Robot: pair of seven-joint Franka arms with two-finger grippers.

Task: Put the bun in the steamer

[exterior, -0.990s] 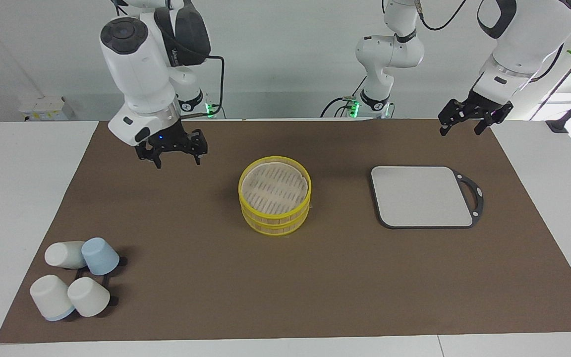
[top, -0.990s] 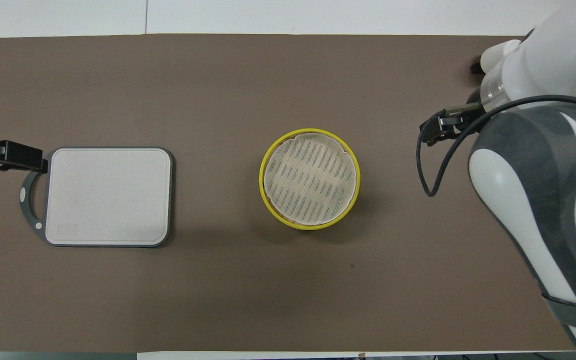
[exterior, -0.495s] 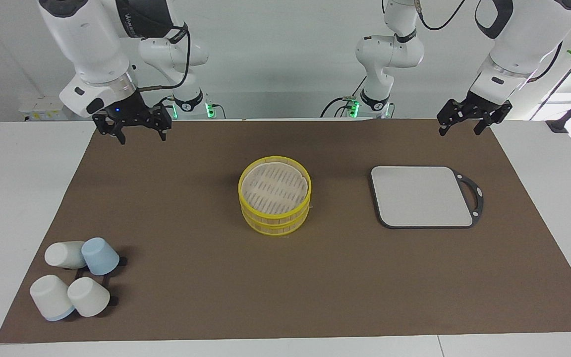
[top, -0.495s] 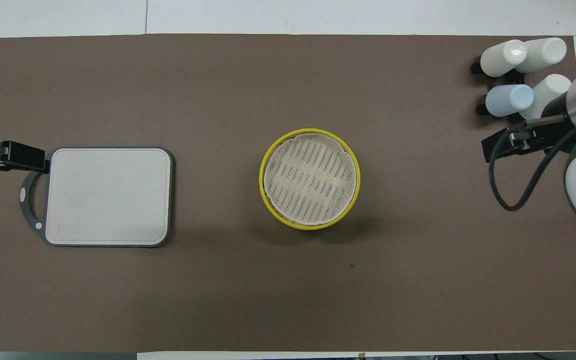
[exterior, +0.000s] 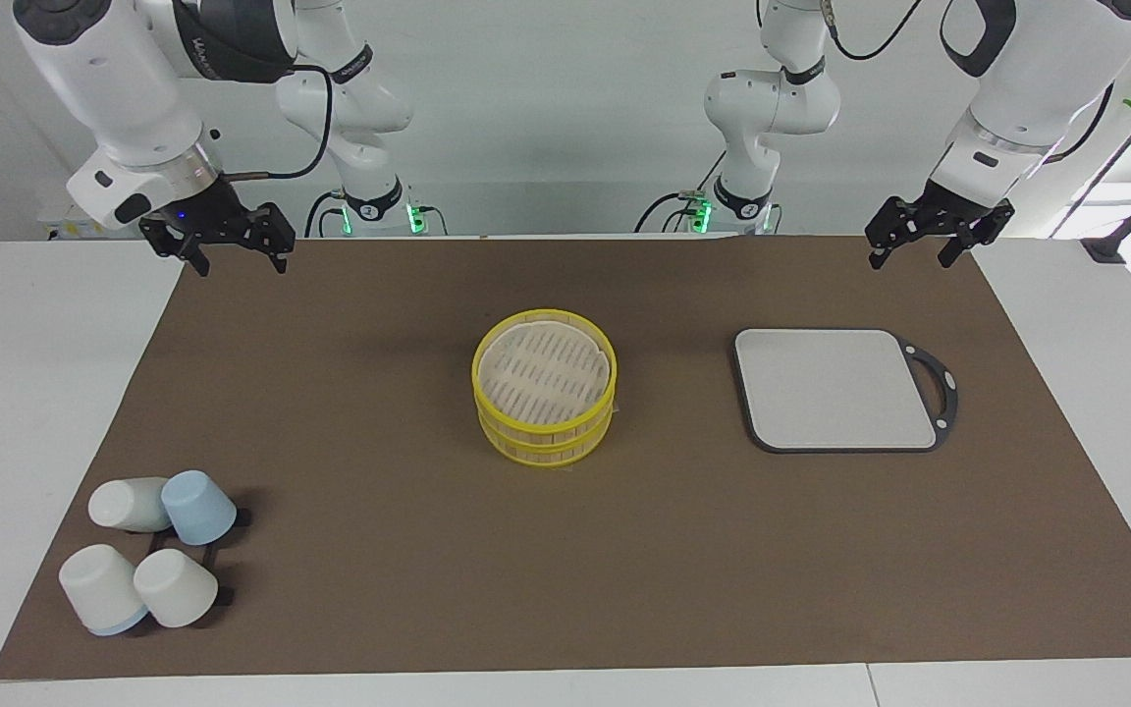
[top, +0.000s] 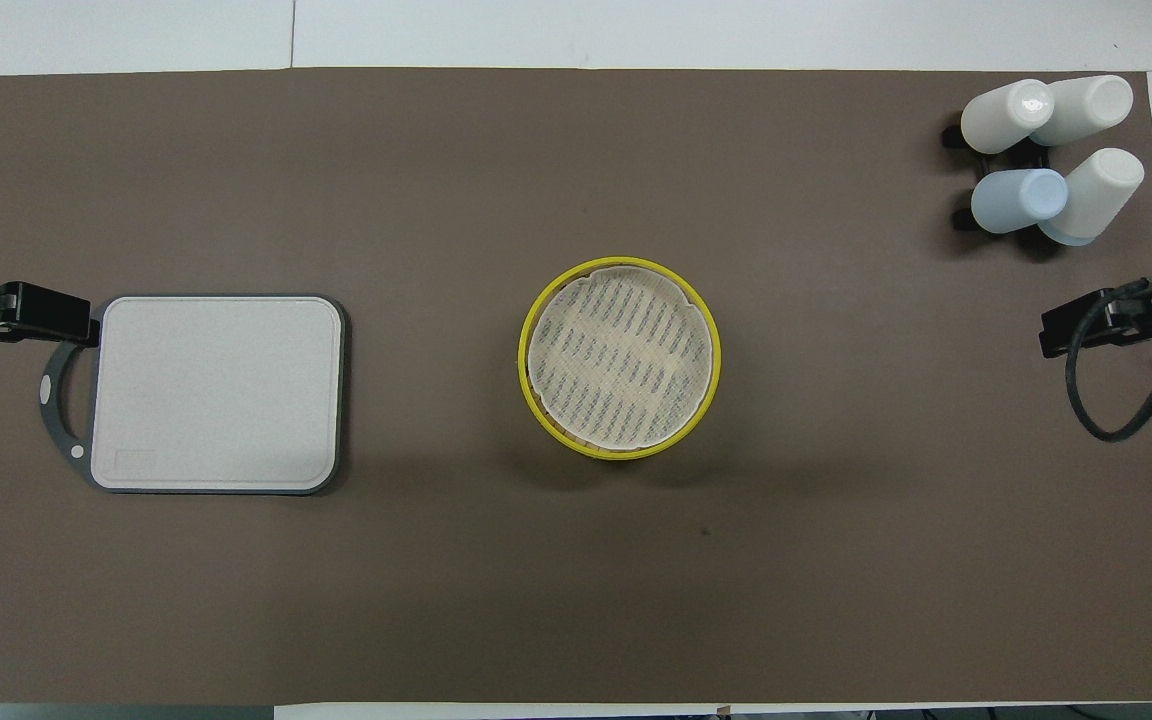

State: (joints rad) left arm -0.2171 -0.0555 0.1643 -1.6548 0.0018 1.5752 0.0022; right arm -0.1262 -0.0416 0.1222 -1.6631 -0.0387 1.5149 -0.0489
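My round, yellow-rimmed bamboo steamer sits lidded at the brown mat's centre; no bun shows. My right gripper hangs with fingers spread over the mat's corner at ten o'clock in the facing view, my left gripper likewise spread at two o'clock, over the mat's edge above the grey black-handled board. White and blue cups cluster at eight o'clock.

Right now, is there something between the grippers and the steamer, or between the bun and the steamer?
The steamer has its slatted lid on top, which would block a bun. No bun is visible. Bare mat lies between the steamer and the open right gripper, and the grey board between the steamer and the open left gripper, both grippers raised at the mat's robot-side corners.
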